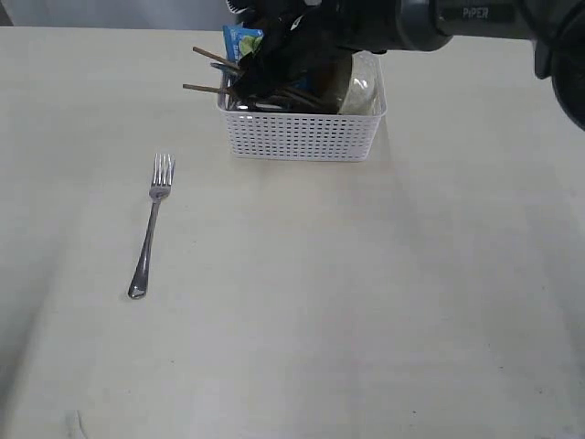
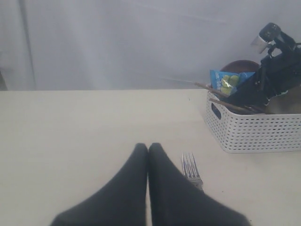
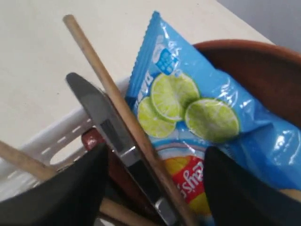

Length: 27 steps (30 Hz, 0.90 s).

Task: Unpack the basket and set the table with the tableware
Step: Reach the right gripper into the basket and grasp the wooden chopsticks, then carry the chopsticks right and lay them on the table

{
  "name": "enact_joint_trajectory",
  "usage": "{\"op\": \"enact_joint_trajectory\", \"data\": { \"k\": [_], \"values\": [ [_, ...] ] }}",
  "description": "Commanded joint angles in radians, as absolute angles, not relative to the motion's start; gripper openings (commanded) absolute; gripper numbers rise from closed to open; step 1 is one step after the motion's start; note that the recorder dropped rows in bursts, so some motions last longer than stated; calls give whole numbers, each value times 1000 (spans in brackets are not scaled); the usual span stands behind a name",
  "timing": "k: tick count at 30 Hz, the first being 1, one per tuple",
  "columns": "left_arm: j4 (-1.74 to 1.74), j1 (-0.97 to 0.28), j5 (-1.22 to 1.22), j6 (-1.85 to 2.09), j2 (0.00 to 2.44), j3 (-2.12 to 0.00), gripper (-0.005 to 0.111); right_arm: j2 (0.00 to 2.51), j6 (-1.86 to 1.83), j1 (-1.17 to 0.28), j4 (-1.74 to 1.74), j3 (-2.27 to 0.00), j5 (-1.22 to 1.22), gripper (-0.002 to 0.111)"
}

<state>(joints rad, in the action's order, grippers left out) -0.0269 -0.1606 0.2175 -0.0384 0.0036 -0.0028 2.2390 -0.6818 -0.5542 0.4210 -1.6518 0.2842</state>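
The white basket (image 1: 302, 137) stands at the back of the table (image 1: 384, 311). My right gripper (image 3: 157, 150) reaches down into it, open, its black fingers (image 3: 75, 188) on either side of a steel knife (image 3: 113, 132) and a wooden chopstick (image 3: 106, 82), touching neither. A red-brown spoon (image 3: 91, 139) and a brown plate (image 3: 254, 66) lie beside them. Two chopsticks (image 1: 208, 57) poke out over the basket's left rim. An off-white bowl (image 1: 363, 91) leans at its right end. A steel fork (image 1: 151, 224) lies on the table at the left. My left gripper (image 2: 148, 147) is held shut, high up and away from the fork (image 2: 190, 170).
A blue chip bag (image 3: 188, 108) with lime pictures lies against the plate inside the basket, right under my right gripper; it also shows at the basket's back left (image 1: 242, 41). The black right arm (image 1: 430, 23) stretches in from the upper right.
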Motion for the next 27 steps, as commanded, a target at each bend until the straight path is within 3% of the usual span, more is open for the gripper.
{"op": "enact_joint_trajectory", "data": {
  "k": [1,5,7,8,9,10,12,27],
  "values": [
    [-33,-162,211,-38,0,0,0,2253,-722,-551,417,-1651,288,64],
    [-33,-162,211,-38,0,0,0,2285,-722,-551,419,-1651,278,63],
    [-33,-162,211,-38,0,0,0,2296,-722,-551,421,-1651,267,49],
    [-30,-162,211,-38,0,0,0,2296,-722,-551,421,-1651,265,33],
    [-30,-162,211,-38,0,0,0,2296,-722,-551,421,-1651,265,26],
    [-30,-162,211,-38,0,0,0,2286,-722,-551,421,-1651,272,10],
    [-30,-162,211,-38,0,0,0,2272,-722,-551,421,-1651,279,0],
    [-30,-162,211,-38,0,0,0,2115,-722,-551,421,-1651,349,0]
  ]
}}
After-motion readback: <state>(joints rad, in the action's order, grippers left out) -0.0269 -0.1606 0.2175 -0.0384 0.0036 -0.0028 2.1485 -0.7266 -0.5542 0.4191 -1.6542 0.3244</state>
